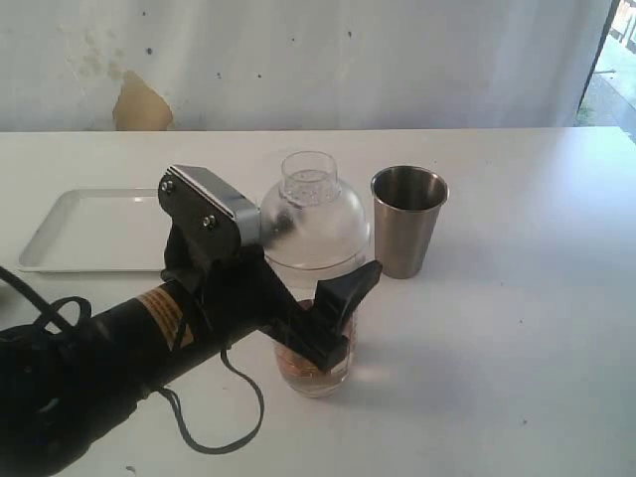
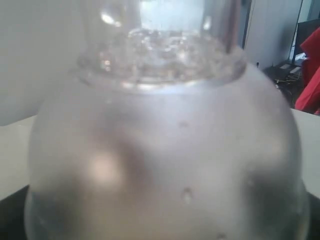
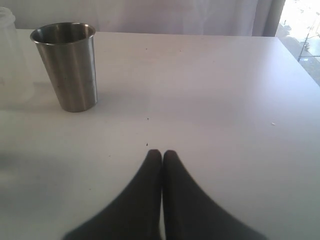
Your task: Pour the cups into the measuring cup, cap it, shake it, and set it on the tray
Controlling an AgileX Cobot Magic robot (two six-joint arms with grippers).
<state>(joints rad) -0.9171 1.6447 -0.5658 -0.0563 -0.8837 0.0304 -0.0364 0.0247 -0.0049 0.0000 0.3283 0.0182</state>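
Two end effectors, two different states. The left end effector (image 1: pixel 320 323) is clamped round the measuring cup's cap, with one dark finger across the cap's front wall and the other hidden behind it. The cup stands upright near the middle of the white worktop (image 1: pixel 517 328) and has a brownish layer in its bottom. A frosted dome cap (image 1: pixel 313 231) sits on its mouth, topped by a clear open neck (the left wrist view shows little else but this dome, very close). The steel tumbler (image 1: pixel 407 221) stands upright just beside the cap. In the exterior view it is to the cap's right and farther back, not touching it. The tray (image 1: pixel 84 231) lies on the left of the worktop, beyond the left arm and well apart from the cup. The right end effector (image 3: pixel 161 156) has its fingers pressed together with nothing between them. It points across bare worktop, with the tumbler ahead of it and off to one side.
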